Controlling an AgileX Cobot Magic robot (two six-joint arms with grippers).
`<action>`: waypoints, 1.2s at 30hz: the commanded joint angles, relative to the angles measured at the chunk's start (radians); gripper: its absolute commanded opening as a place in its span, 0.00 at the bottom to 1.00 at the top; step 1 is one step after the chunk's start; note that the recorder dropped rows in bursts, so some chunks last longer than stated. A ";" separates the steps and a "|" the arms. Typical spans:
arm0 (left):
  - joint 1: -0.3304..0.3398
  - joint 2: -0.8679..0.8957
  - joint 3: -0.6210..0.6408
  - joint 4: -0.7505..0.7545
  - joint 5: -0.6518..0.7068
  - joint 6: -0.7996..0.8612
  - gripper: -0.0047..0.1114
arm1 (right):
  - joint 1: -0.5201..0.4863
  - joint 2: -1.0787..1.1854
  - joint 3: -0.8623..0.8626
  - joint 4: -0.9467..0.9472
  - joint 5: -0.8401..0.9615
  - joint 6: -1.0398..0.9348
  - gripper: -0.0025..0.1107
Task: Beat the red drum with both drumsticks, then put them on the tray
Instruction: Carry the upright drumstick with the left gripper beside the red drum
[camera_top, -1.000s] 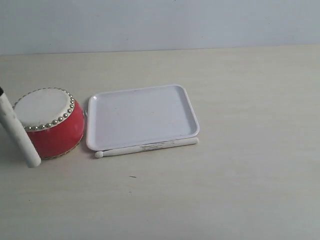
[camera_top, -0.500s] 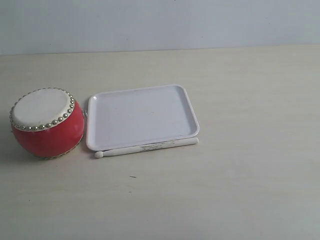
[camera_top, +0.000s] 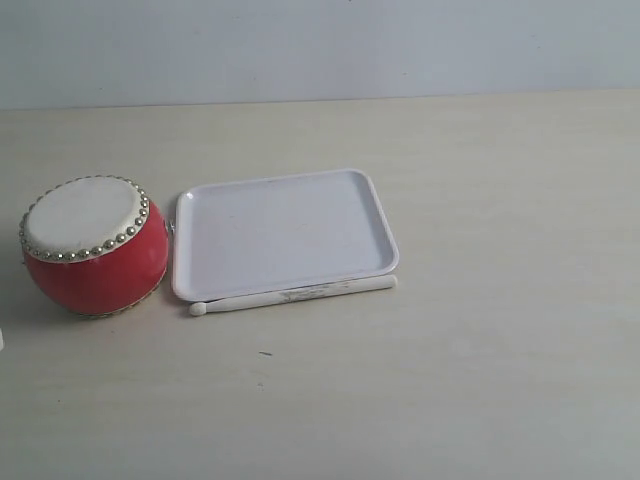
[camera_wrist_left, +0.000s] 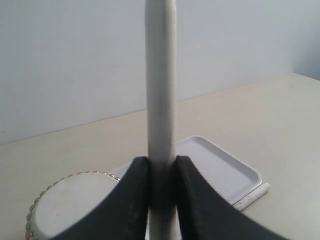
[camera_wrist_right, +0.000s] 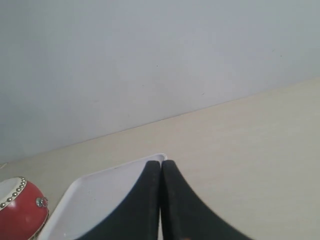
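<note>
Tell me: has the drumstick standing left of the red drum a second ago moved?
Yes. The drumstick went left, away from the red drum, to the exterior view's left edge or beyond.

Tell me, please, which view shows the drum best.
The exterior view: the drum is whole there, red body and studded skin. The left wrist view shows only part of its skin behind the left gripper; the right wrist view catches just part of its red side, studs and skin.
</note>
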 joint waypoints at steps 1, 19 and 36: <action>0.002 -0.002 -0.003 0.012 0.022 0.001 0.04 | -0.006 -0.004 0.005 0.002 -0.013 0.000 0.02; 0.238 0.139 -0.266 1.513 0.831 -1.693 0.04 | -0.006 -0.004 0.005 0.002 -0.013 0.000 0.02; 0.441 0.144 -0.295 1.949 1.155 -2.186 0.04 | -0.006 -0.004 0.005 0.002 -0.013 0.000 0.02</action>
